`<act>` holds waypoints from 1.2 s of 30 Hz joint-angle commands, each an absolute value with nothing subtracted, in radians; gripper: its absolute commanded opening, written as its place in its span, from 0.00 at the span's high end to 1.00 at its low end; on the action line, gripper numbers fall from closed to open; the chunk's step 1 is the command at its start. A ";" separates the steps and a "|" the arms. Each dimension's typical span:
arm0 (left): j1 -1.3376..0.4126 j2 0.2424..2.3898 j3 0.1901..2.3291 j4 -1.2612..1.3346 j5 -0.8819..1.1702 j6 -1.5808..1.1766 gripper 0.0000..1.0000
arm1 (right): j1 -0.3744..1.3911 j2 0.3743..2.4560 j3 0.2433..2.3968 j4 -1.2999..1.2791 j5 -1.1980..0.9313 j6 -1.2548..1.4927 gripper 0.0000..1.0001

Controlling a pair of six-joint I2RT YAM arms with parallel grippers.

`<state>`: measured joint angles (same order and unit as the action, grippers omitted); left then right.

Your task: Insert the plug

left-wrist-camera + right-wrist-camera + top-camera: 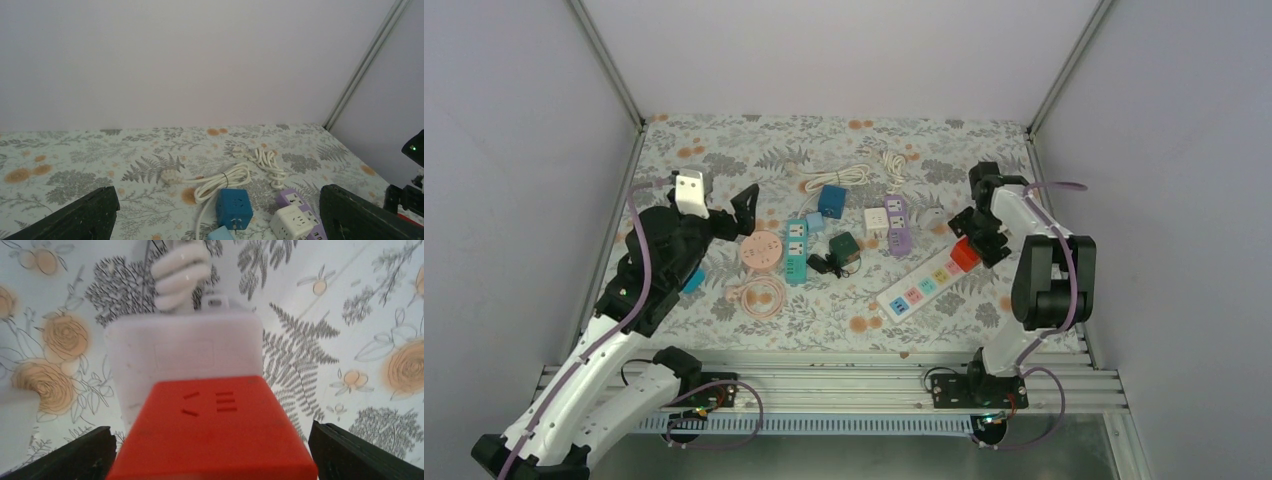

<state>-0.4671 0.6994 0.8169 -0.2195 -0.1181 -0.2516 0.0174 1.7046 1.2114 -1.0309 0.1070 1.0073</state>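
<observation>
I read the red plug as seated in the power strip — right gripper and left gripper both spread, holding nothing.

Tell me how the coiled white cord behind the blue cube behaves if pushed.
Probably floppy: the white cord lies in loose loops held by one dark tie, so it would likely bunch, not slide whole. It looks light.

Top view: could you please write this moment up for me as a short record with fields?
Left gripper: open, holding nothing
Right gripper: open, fingers either side of the red plug
Red plug: sitting on the strip's cord end
Strip: lying flat, other sockets free
</observation>
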 commanded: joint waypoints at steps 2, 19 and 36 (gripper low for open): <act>-0.466 0.710 0.840 -0.193 -0.056 -0.235 0.00 | 0.018 1.615 1.223 -0.972 0.237 0.925 0.00; -0.466 0.772 0.867 -0.199 -0.046 -0.279 0.00 | 0.194 1.789 1.438 -0.885 0.165 0.994 0.05; -0.466 0.778 0.853 -0.203 -0.057 -0.284 0.00 | 0.194 1.973 1.490 -0.847 0.028 1.102 0.55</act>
